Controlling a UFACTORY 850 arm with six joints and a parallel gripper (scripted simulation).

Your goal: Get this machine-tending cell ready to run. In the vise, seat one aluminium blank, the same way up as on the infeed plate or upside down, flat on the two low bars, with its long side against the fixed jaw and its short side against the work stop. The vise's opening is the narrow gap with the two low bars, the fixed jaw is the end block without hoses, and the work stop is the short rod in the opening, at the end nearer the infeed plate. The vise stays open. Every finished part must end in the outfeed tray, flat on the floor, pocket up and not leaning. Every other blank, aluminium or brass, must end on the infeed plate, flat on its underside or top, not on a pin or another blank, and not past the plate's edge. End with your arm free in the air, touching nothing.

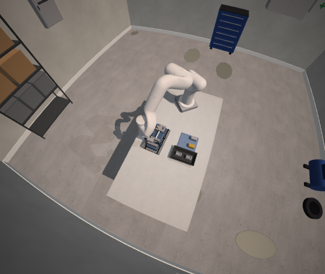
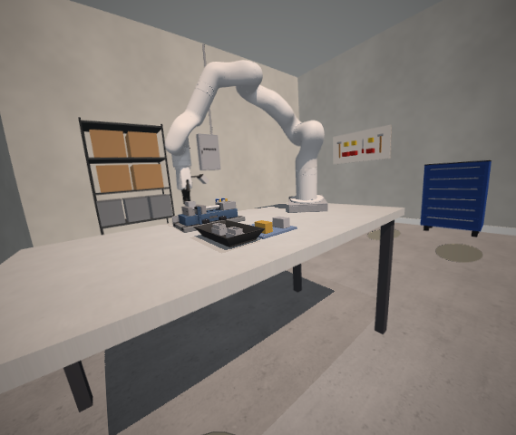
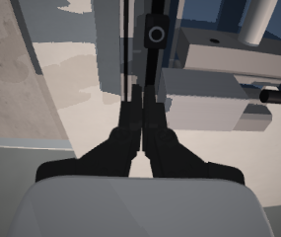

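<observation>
My gripper [image 3: 141,100] is shut and empty, its fingers pressed together. It hangs just above the outer end of the blue vise [image 1: 154,136], close to the table's side edge, and shows above the vise in the exterior view [image 2: 186,192]. A grey vise block [image 3: 206,99] with a short dark rod [image 3: 278,97] lies just right of the fingertips. The blue infeed plate [image 1: 188,140] holds an aluminium blank [image 1: 192,137] and a brass blank [image 1: 191,145]. The black outfeed tray [image 1: 183,155] holds two finished parts [image 2: 226,229]. I cannot tell whether a blank sits in the vise opening.
The arm's base [image 1: 187,104] stands at the table's far end. The tray [image 2: 229,232] sits directly in front of the infeed plate [image 2: 277,229], beside the vise [image 2: 209,211]. A shelf rack [image 2: 126,173] and a blue drawer cabinet [image 2: 455,194] stand off the table.
</observation>
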